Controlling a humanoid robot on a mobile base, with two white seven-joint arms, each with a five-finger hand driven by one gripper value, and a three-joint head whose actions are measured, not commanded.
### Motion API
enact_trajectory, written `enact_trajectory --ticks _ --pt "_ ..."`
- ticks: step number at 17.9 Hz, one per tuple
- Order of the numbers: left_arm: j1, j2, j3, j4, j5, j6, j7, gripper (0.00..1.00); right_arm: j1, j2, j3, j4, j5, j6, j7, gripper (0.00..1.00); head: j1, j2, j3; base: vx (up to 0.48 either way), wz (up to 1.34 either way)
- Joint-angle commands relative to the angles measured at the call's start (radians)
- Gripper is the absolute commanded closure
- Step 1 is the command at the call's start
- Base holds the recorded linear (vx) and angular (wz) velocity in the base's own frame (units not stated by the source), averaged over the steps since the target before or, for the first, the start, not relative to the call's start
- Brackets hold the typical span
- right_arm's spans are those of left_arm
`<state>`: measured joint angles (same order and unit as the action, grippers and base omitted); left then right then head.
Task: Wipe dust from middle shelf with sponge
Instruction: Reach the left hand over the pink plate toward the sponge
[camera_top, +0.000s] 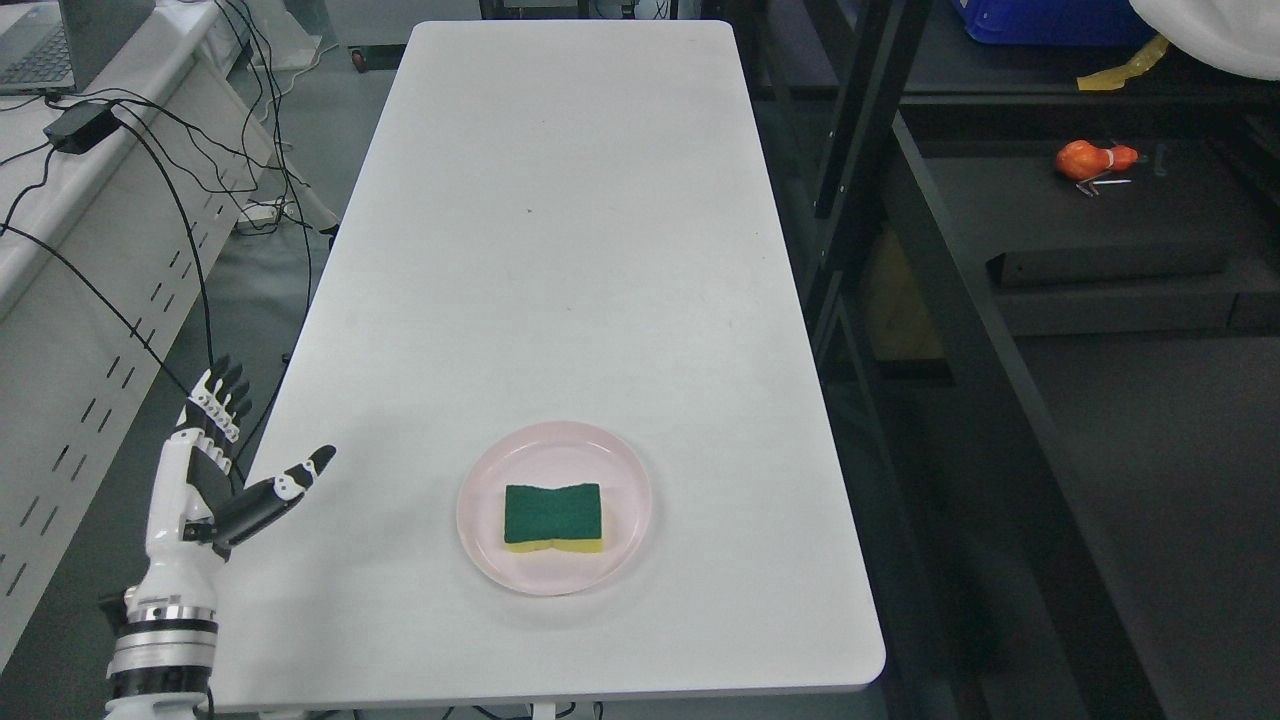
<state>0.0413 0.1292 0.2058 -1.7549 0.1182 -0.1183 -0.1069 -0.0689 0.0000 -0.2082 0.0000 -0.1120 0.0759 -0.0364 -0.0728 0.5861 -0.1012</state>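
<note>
A green-topped, yellow-bottomed rectangular sponge (553, 517) lies flat on a round pink plate (620, 470) near the white worktop's (560, 250) front edge, long axis running left-right. The left hand (205, 470) hovers empty, fingers spread, beside the worktop's left edge.

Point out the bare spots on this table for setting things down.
The white table is bare from the pink plate to its far edge. Strips flank the plate; the left one lies beside the left hand. The sponge fills the plate's middle.
</note>
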Motion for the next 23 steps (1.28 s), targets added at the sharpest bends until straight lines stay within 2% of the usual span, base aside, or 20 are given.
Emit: enact_trajectory --ticks 1,6,10,13,17,20,23 --pt "-0.092 0.182 -0.066 0.032 -0.073 -0.027 -0.181 0.02 0.0 -0.017 0.001 -0.017 0.0 0.001 0.0 0.0 0.0 0.0 0.0 0.0 0.0" --pt "-0.167 0.309 -0.2 0.028 -0.375 -0.335 -0.394 0.05 0.0 -0.017 0.0 -0.017 0.0 0.001 0.0 0.0 0.0 0.0 0.0 0.0 0.0" --pt "-0.263 0.371 -0.213 0.028 -0.541 -0.452 -0.58 0.08 0.0 -0.017 0.0 -0.017 0.0 0.001 0.0 0.0 0.0 0.0 0.0 0.0 0.0" --pt "-0.329 0.374 -0.323 0.017 -0.589 -0.526 -0.741 0.13 0.0 -0.017 0.0 -0.017 0.0 0.001 0.0 0.0 0.0 0.0 0.0 0.0 0.0" --pt "-0.428 0.394 -0.353 -0.014 -0.606 -0.549 -0.873 0.13 0.0 -0.017 0.0 -0.017 0.0 0.001 0.0 0.0 0.0 0.0 0.0 0.0 0.0" --pt "-0.495 0.414 -0.359 -0.003 -0.636 -0.547 -0.883 0.12 0.0 -0.017 0.001 -0.017 0.0 0.001 0.0 0.0 0.0 0.0 0.0 0.0 0.0" --pt "-0.514 0.37 -0.403 0.031 -0.73 -0.549 -0.876 0.11 0.0 -0.017 0.001 -0.017 0.0 0.001 0.0 0.0 0.0 0.0 0.0 0.0 0.0"
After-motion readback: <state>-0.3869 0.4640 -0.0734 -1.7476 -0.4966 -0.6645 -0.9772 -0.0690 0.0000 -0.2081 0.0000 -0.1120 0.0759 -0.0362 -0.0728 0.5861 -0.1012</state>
